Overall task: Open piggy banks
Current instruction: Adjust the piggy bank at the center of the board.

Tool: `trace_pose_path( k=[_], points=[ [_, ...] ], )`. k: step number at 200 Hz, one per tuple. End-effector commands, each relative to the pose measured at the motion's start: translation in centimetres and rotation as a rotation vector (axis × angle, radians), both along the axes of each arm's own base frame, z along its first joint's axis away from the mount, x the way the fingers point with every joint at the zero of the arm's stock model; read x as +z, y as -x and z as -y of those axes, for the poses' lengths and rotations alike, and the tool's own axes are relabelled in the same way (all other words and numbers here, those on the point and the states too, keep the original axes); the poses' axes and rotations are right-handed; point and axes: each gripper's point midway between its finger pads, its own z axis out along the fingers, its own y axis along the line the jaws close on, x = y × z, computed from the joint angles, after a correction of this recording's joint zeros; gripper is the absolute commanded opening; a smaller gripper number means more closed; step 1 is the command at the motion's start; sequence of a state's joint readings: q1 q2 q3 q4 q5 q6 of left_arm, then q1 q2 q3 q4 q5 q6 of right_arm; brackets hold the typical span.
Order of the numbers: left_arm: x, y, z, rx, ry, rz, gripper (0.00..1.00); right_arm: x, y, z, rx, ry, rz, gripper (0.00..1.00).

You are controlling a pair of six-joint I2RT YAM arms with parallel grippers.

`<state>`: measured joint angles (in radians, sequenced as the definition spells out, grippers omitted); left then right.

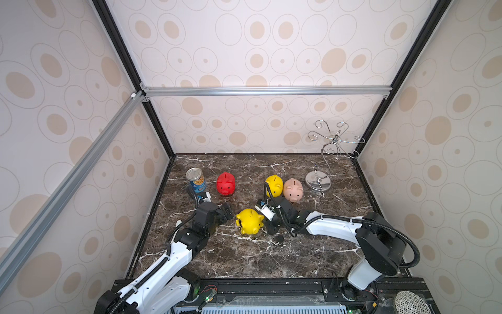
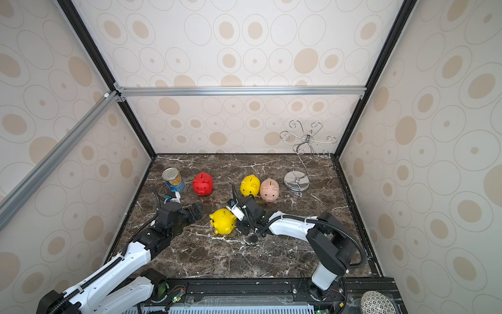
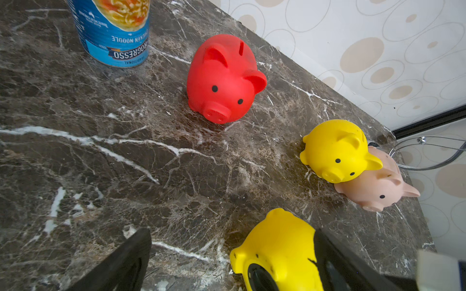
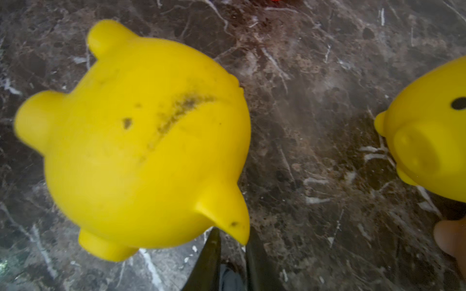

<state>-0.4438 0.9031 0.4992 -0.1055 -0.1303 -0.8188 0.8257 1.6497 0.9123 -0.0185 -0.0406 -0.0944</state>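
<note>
**A:** Where's your pig?

**B:** The near yellow piggy bank (image 1: pixel 249 225) lies tipped on its side on the marble table (image 1: pixel 271 258), between your two arms. The red piggy bank (image 1: pixel 225 183), far yellow piggy bank (image 1: pixel 274 185) and pink piggy bank (image 1: pixel 292 189) stand upright further back with nothing on them.

**A:** Why on its side?

**B:** My read is that it turns the belly toward your left arm. In the left wrist view the dark belly opening (image 3: pixel 259 277) faces the camera. I can't tell if a plug is seated in it.

**A:** Grippers?

**B:** Your left gripper (image 3: pixel 230 233) is spread wide and holds nothing. One finger sits just beside the pig's flank, which looks lined up for the belly. Your right gripper (image 4: pixel 233 235) has its jaws narrow with a slim gap, and the pig's ear (image 4: pixel 227 216) is right at that gap. Pinching or only bracing, I can't tell. It's probably there so the pig won't roll.
</note>
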Motion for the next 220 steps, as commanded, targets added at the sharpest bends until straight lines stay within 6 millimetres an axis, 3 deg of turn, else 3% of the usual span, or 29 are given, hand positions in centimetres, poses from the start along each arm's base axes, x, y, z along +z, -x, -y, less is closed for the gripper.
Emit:
trace_pose_path(
  k=[1, 60, 97, 125, 146, 172, 204, 220],
  points=[
    [0.7, -0.2, 0.3, -0.018, 0.012, 0.026, 1.00, -0.1, -1.4, -0.1, -0.020, -0.011, -0.012, 0.24],
    [0.4, -0.4, 1.2, -0.077, -0.001, 0.011, 1.00, 0.7, -4.8, -0.5, -0.053, 0.017, 0.003, 0.33],
    [-0.5, -0.9, 2.5, -0.138, -0.011, -0.014, 1.00, 3.6, -5.8, -0.4, -0.054, 0.029, 0.027, 0.46],
    [-0.5, -1.6, 3.7, -0.185, 0.010, -0.006, 1.00, 5.7, -6.0, 0.8, -0.109, 0.047, 0.050, 0.46],
    [-0.4, -2.1, 4.3, -0.209, 0.003, -0.012, 1.00, 6.5, -5.0, 2.2, -0.177, 0.028, 0.026, 0.50],
    [-1.0, -2.7, 5.2, -0.247, -0.005, -0.037, 1.00, 6.6, -2.3, 3.4, -0.250, -0.076, -0.066, 0.50],
    [-1.1, -3.2, 6.1, -0.279, -0.006, -0.046, 1.00, 4.5, 1.5, 3.2, -0.285, -0.188, -0.228, 0.50],
    [-1.2, -3.2, 6.6, -0.299, -0.009, -0.051, 1.00, 3.7, 1.9, 3.2, -0.358, -0.257, -0.303, 0.46]
  ],
)
